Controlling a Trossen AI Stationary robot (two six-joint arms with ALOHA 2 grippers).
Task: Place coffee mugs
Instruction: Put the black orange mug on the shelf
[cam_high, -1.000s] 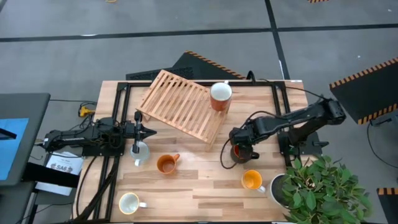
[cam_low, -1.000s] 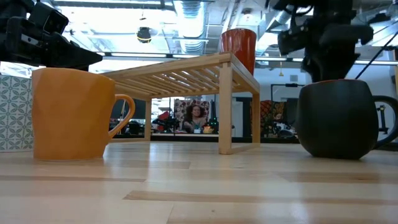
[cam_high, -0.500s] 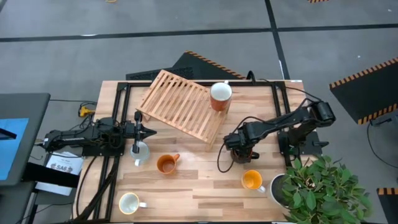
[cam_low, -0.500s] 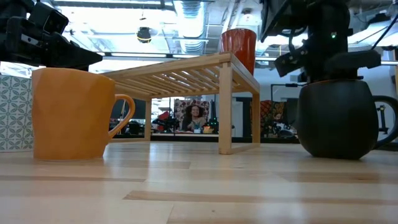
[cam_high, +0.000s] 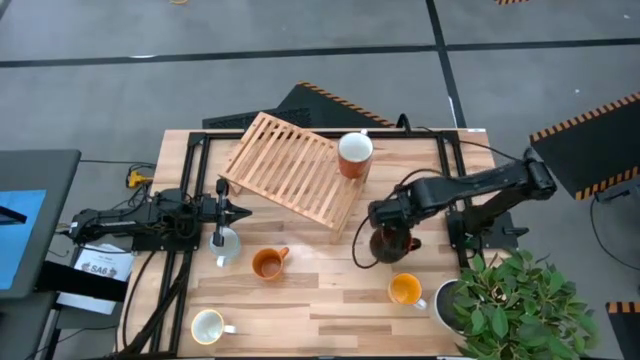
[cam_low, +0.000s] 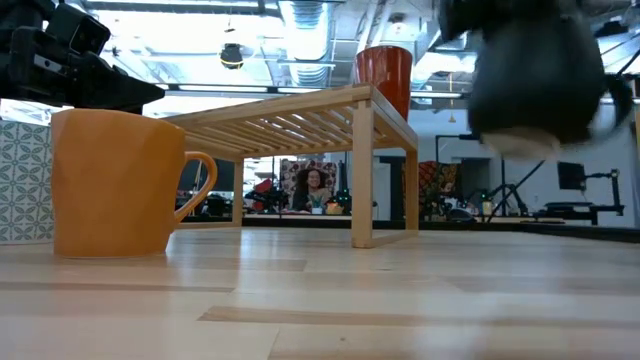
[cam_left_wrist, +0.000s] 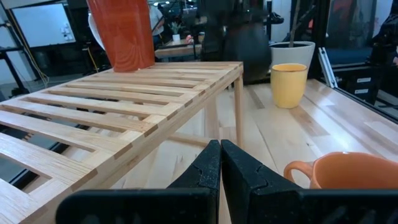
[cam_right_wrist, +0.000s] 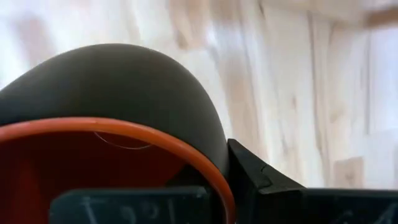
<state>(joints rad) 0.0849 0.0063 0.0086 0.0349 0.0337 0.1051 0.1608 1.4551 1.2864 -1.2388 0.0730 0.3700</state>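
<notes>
Mugs are our concern: our right hand (cam_high: 392, 232) pinches the rim of the dark mug with red inside (cam_low: 535, 72), holding it clear above the desk (cam_high: 330, 300), just beside the wooden rack (cam_high: 295, 168). A terracotta mug (cam_high: 354, 154) stands on that rack. Our left hand (cam_high: 236, 211), fingers pressed together, waits near the brownish-orange mug (cam_high: 267, 263).
</notes>
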